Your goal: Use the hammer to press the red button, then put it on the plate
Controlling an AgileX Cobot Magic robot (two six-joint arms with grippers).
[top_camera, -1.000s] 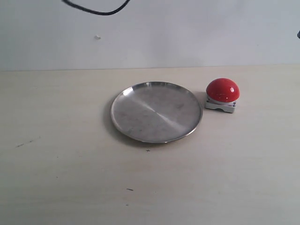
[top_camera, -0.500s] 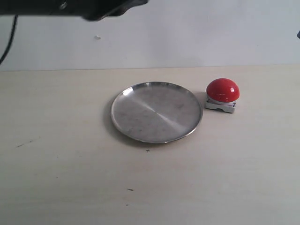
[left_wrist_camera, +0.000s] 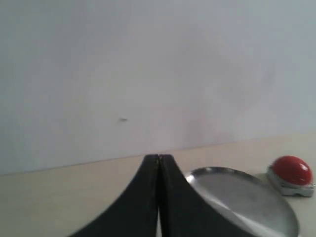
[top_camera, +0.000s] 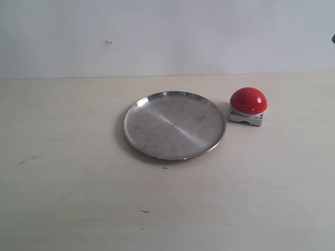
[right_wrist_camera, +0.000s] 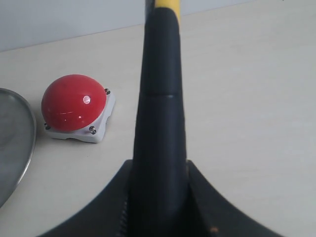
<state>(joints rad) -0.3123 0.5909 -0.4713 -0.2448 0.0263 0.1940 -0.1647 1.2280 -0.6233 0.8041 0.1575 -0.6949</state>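
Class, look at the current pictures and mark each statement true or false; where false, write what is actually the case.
1. The plate has nothing on it. True.
2. The red button sits on the plate. False: it stands on the table beside the plate, apart from it.
3. The right gripper is clamped on the hammer handle. True.
4. The left gripper is wide open. False: its jaws are shut together with nothing between.
5. The hammer is pressing the red button. False: nothing touches the red button.
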